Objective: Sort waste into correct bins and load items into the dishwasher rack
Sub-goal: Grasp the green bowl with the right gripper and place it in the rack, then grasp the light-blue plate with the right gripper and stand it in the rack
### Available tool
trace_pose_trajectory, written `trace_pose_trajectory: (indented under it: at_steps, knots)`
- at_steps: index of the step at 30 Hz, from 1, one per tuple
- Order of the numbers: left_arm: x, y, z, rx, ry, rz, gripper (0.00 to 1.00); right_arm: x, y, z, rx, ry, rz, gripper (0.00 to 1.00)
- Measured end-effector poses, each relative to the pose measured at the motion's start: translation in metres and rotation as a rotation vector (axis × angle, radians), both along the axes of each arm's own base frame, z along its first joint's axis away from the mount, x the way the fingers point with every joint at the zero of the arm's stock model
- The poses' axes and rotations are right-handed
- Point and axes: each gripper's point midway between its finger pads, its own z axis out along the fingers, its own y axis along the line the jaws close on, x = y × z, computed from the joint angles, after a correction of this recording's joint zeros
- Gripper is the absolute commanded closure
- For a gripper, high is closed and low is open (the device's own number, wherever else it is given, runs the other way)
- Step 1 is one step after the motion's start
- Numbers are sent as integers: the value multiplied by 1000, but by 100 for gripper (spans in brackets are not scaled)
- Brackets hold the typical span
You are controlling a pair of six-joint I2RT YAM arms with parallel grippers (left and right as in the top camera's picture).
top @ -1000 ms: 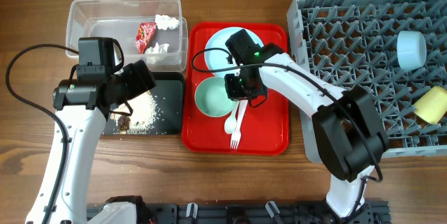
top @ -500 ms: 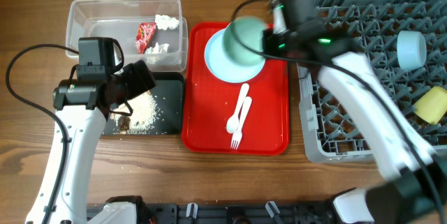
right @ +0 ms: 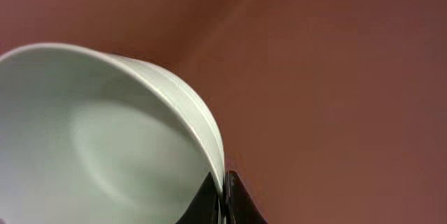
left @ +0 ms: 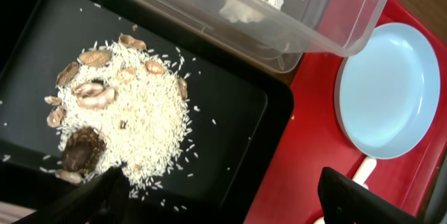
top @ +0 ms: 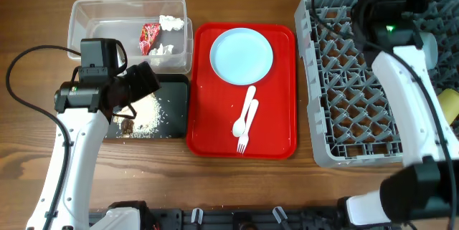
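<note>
Pale-green bowl (right: 105, 147): rim pinched between the closed fingers of the right claw (right: 222, 192); background in the right wrist view is a blurred reddish brown. Right arm (top: 401, 94) stands over the far part of the rack (top: 351, 108), which sits at the right of the desk (top: 215, 183).

Left claw (left: 222, 182): fingers spread, empty, above the black tray (left: 230, 112).

Black tray: left of the desk, holding rice-like grains and brown food scraps (left: 119, 112).

Clear tub (top: 93, 15): far left, just beyond the black tray. It holds a red-and-white snack wrapper (top: 149, 36), print too small to read, and white tissue pieces (top: 170, 22).

Red tray (top: 280, 137): centre, between the bins and the rack. It carries a light-blue plate (top: 242, 56) at its far end and, nearer, a white spoon (top: 237, 125) and fork (top: 242, 144) lying together.

Yellow cup (top: 450, 104): at the rack's right edge, partly cut off.
</note>
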Motion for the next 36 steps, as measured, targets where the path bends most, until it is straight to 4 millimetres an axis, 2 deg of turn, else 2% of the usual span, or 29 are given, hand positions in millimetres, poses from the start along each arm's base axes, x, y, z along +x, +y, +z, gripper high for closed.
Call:
trace_pose_trajectory:
  at_steps: [2, 5, 7, 8, 9, 12, 13, 15, 18, 23, 24, 25, 27, 29, 32, 33, 34, 35, 36]
  knots:
    - [0, 0, 0, 0, 0, 0, 12, 4, -19, -22, -46, 84, -75, 96]
    - [0, 0, 0, 0, 2, 0, 12, 11, -38, -54, -65, 160, -135, 96]
    - [0, 0, 0, 0, 1, 0, 12, 17, -45, -82, -72, 217, -161, 96]
    - [0, 0, 0, 0, 1, 0, 12, 20, -46, -89, -71, 223, -165, 96]
    - [0, 0, 0, 0, 1, 0, 12, 25, -45, -106, -70, 249, -165, 96]
    - [0, 0, 0, 0, 1, 0, 12, 31, -42, -131, -61, 280, -166, 96]
    - [0, 0, 0, 0, 2, 0, 12, 33, -39, -147, -53, 308, -160, 96]
    - [0, 0, 0, 0, 2, 0, 12, 33, -32, -156, -36, 307, -159, 96]
    - [0, 0, 0, 0, 1, 0, 12, 32, -10, -176, 43, 328, -102, 96]
    - [0, 0, 0, 0, 1, 0, 12, 15, 5, -196, 96, 392, -108, 96]
    - [0, 0, 0, 0, 2, 0, 11, 8, 9, -204, 123, 427, -103, 92]
    - [0, 0, 0, 0, 1, 0, 11, 5, 11, -208, 139, 446, -98, 73]
    - [0, 0, 0, 0, 1, 0, 11, -1, 27, -233, 279, 516, -24, 50]
    - [0, 0, 0, 0, 2, 0, 10, -1, 40, -232, 360, 512, 39, 32]
    - [0, 0, 0, -1, 1, 1, 7, -3, 71, -174, 525, 382, 214, 31]
    - [0, 0, 0, -1, 2, 2, 6, -7, 89, -143, 611, 317, 322, 31]
    - [0, 0, 0, -1, 1, 2, 5, -11, 108, -124, 688, 280, 422, 31]
    - [0, 0, 0, -1, 1, 3, 4, -17, 135, -100, 794, 234, 554, 31]
    - [0, 0, 0, -1, 1, 3, 4, -21, 162, -89, 896, 221, 662, 31]
